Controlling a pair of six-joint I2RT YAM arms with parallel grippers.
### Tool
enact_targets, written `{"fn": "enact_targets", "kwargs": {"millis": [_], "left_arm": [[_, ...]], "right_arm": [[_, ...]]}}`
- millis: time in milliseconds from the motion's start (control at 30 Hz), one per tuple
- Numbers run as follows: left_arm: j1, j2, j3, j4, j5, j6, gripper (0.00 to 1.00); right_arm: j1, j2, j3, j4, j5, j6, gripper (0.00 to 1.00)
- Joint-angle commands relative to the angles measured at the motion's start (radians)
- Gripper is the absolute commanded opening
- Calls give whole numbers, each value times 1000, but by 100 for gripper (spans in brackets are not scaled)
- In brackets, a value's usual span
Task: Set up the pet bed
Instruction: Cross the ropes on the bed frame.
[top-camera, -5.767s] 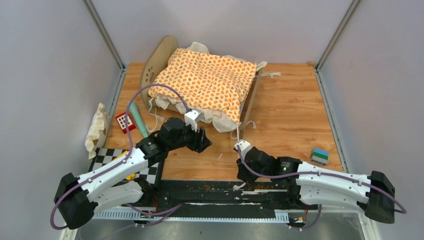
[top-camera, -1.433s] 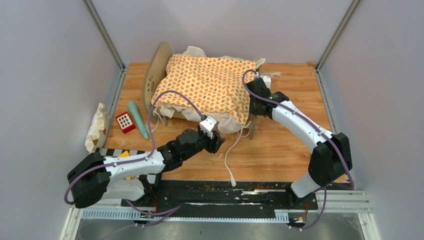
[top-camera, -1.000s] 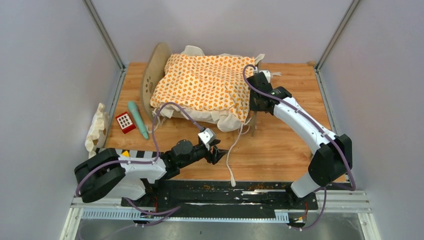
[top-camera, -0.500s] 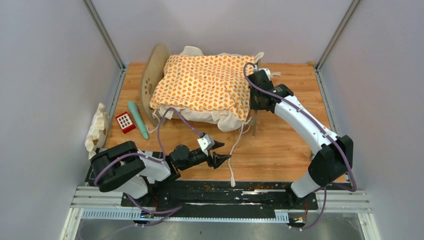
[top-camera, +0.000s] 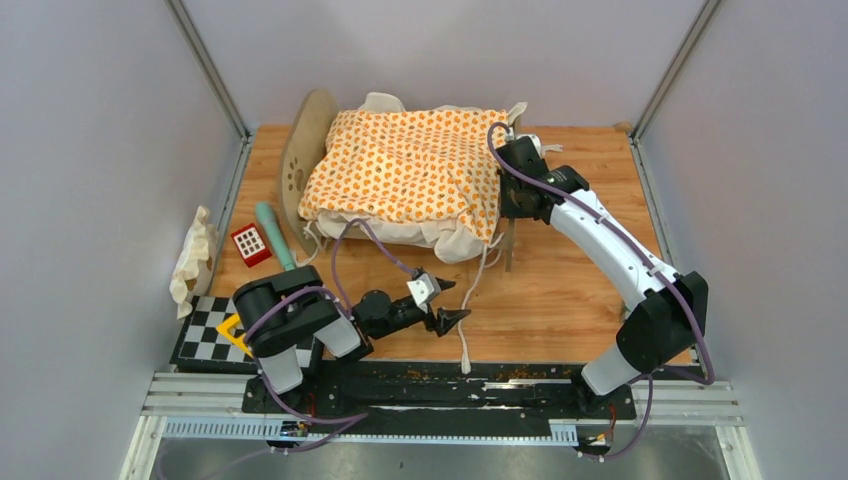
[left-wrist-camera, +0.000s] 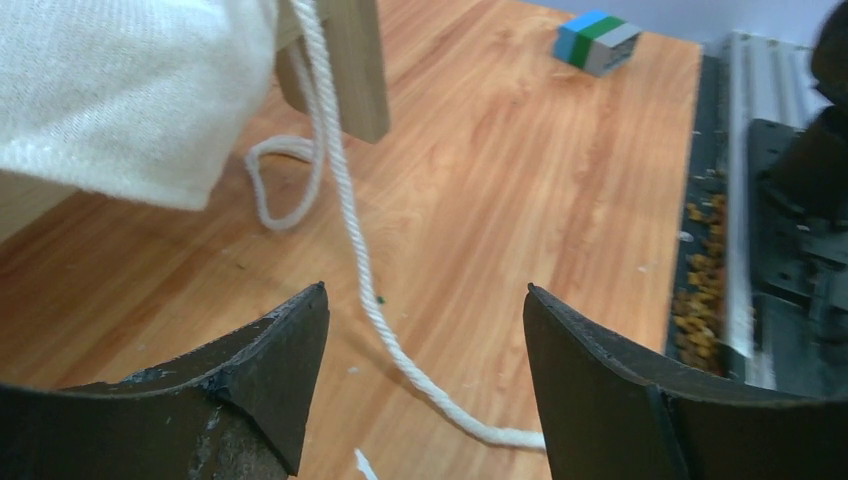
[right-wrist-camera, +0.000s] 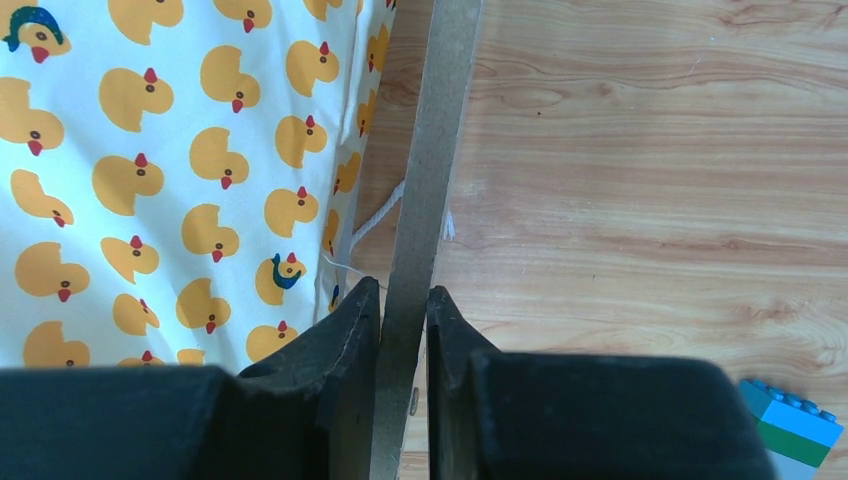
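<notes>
Well, at one o'clock right jaws clamp the pet bed (top-camera: 298, 152) by its end board (right-wrist-camera: 432, 150); left jaws gape at six.

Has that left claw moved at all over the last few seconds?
Yes. The left gripper has moved right, toward the white tie hanging from the pet bed, and its jaws now stand open.

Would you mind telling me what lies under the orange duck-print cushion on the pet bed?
Cream fabric bulges out below its near edge, and a white tie trails down. The cushion hides the pet bed's base.
</notes>
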Motion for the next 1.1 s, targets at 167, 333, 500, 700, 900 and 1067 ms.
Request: {"fn": "enact_targets", "kwargs": {"millis": [167, 333, 500, 700, 900, 1067], "left_arm": [[-3, 176, 176, 125, -147, 165, 84], [-3, 271, 268, 125, -191, 218, 87], [-2, 345, 346, 124, -169, 233, 90], [-1, 398, 408, 124, -235, 196, 91], [3, 433, 459, 116, -242, 95, 90], [2, 469, 511, 80, -196, 33, 88]], "right_arm": [[22, -52, 116, 63, -154, -51, 0], [23, -55, 133, 52, -179, -48, 0], [31, -62, 143, 41, -192, -48, 0], [41, -68, 148, 36, -204, -43, 0], [47, -74, 151, 33, -218, -38, 0], [49, -80, 153, 32, -225, -38, 0]]}}
